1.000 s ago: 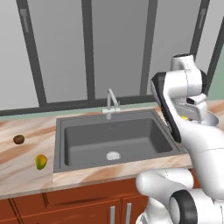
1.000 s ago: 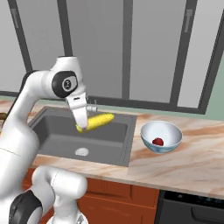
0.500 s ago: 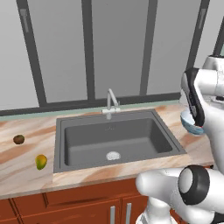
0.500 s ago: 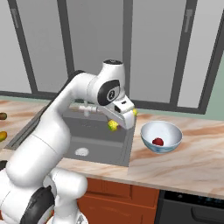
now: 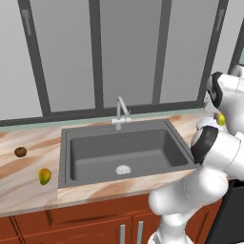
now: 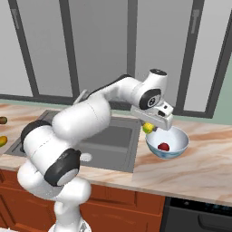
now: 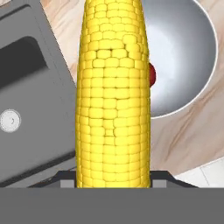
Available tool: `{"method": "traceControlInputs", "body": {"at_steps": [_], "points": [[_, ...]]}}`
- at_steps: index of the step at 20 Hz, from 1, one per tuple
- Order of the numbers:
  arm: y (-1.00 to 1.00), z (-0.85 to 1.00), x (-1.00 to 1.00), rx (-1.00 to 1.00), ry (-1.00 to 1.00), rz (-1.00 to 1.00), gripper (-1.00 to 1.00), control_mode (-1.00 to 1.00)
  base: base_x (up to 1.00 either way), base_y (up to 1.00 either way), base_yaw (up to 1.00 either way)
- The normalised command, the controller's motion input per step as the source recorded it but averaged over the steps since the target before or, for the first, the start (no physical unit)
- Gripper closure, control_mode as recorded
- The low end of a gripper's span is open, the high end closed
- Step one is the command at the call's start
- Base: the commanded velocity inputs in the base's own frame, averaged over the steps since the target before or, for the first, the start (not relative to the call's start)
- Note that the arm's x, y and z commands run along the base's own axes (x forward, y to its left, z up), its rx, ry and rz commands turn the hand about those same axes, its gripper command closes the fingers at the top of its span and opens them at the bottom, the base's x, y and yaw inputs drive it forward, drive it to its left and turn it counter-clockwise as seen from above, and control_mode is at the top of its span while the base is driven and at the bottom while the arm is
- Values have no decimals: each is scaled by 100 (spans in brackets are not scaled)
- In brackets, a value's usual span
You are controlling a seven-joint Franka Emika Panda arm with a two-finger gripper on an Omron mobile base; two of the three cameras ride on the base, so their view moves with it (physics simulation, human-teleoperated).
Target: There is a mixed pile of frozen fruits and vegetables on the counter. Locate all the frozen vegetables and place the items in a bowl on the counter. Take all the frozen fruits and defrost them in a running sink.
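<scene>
corn cob [image 7: 113, 92] now over bowl [image 6: 179, 138], tomato [image 6: 163, 147] inside

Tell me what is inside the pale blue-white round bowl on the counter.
The pale blue-white round bowl holds one small round red tomato-like ball. In the hand view, the long yellow corn cob clamped in the gripper covers most of that ball and the bowl's near side, so anything there is hidden.

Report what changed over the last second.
The gripper carried the corn cob from above the sink rightward to the bowl's near rim, still gripping it. The tomato, mango and kiwi stayed put.
</scene>
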Motion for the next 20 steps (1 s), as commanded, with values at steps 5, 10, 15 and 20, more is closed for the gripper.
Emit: {"method": "traceControlInputs", "body": {"at_steps": [5, 10, 15, 20], "points": [[-70, -8, 68, 4, 2, 25, 100, -100, 0, 0, 0], [-44, -23, 52, 2, 0, 23, 100, -100, 0, 0, 0], [11, -26, -38, 0, -1, 2, 100, -100, 0, 0, 0], [71, -28, -55, -16, -1, -4, 100, -100, 0, 0, 0]]}}
